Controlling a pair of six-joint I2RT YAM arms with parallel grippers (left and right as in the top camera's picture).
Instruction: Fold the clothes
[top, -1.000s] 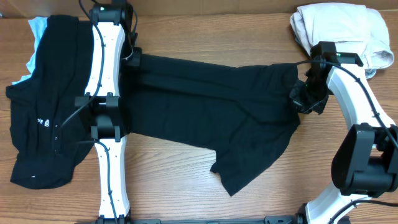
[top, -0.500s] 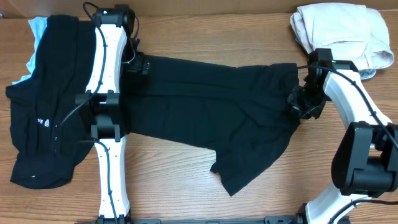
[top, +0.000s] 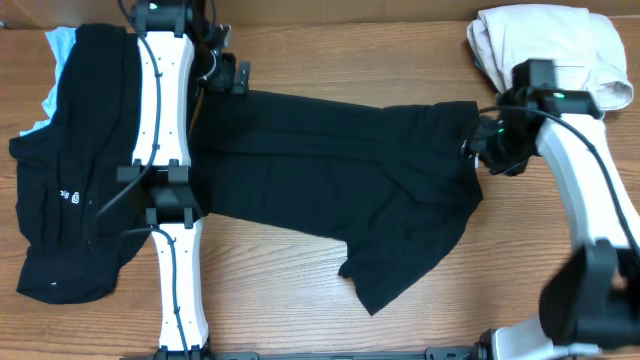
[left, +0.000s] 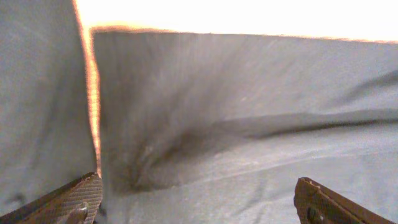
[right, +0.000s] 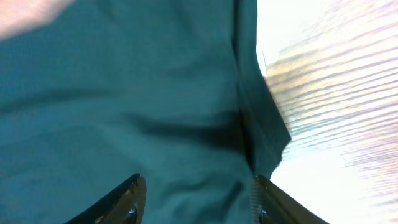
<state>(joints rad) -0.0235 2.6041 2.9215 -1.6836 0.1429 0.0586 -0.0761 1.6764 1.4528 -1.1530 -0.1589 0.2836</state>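
Observation:
A black garment (top: 330, 170) lies spread across the middle of the wooden table, one flap reaching toward the front. My left gripper (top: 228, 75) hovers at its far left corner. In the left wrist view the left gripper (left: 199, 208) is wide open over grey-looking fabric (left: 249, 124), with nothing between the fingertips (left: 78, 199). At the garment's right edge is my right gripper (top: 488, 150). The right wrist view shows the right gripper (right: 196, 199) open, its fingers (right: 127, 202) apart above the cloth edge (right: 261, 137). A second black garment (top: 70, 200) with tiny white marks lies at the left.
A pile of white and beige cloth (top: 545, 45) sits at the back right corner. Light blue fabric (top: 52, 60) peeks out from under the left black garment. The left arm (top: 165, 150) stretches over the gap between the two black garments. Bare wood (top: 270, 290) shows at the front.
Both grippers have opened and let go of the black garment's edges. The left gripper moved back, away from the corner; the right one lifted and moved slightly back.

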